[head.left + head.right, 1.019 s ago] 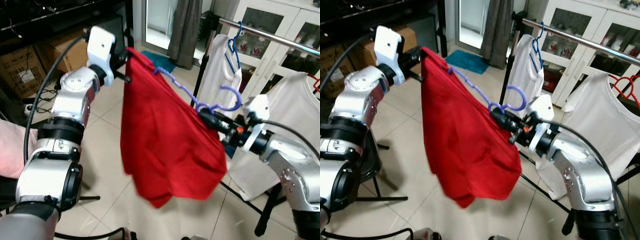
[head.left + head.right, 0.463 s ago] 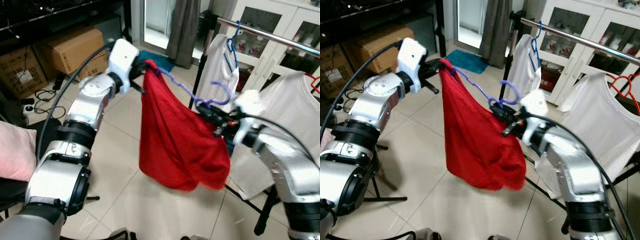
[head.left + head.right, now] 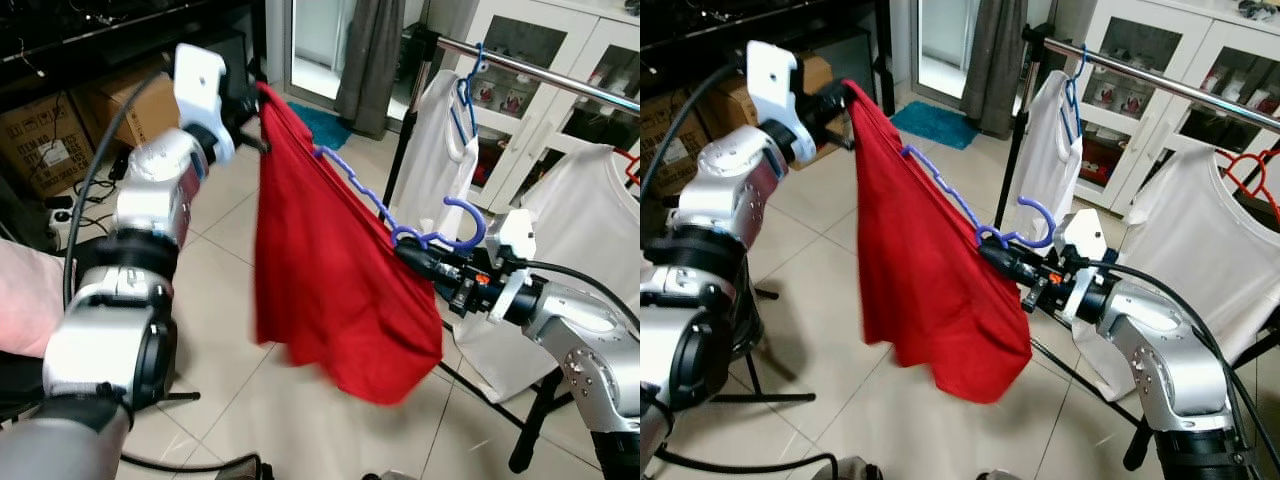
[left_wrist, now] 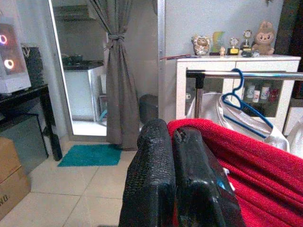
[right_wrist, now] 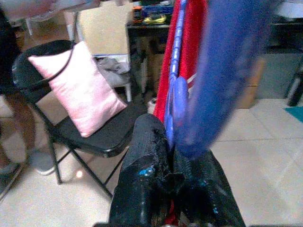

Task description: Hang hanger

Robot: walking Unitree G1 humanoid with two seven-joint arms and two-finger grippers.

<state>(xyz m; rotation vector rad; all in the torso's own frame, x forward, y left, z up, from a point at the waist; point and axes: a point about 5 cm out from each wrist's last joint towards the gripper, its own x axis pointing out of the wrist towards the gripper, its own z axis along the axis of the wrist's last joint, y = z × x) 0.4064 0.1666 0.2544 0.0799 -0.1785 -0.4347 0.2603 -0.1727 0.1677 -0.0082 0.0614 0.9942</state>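
Observation:
A red garment (image 3: 330,270) hangs on a purple hanger (image 3: 375,200), held in the air between my two arms. My left gripper (image 3: 262,95) is shut on the garment's upper corner at the hanger's far end. My right gripper (image 3: 412,250) is shut on the hanger just below its hook (image 3: 455,225). The hook points up, below and in front of the metal rail (image 3: 540,72) of the clothes rack. In the left wrist view the black fingers (image 4: 175,175) pinch red cloth (image 4: 251,161). In the right wrist view the fingers (image 5: 156,179) clamp the purple hanger (image 5: 177,99).
White shirts (image 3: 440,130) (image 3: 560,250) hang on the rail, one on a blue hanger (image 3: 467,95). The rack's black post (image 3: 405,130) and base bar (image 3: 500,395) stand on the tiled floor. Cardboard boxes (image 3: 60,120) sit at the left. A chair with a pink pillow (image 5: 83,92) is behind.
My left gripper swung back up and to the left, spreading the red garment out again. My right gripper dropped slightly lower, away from the rail.

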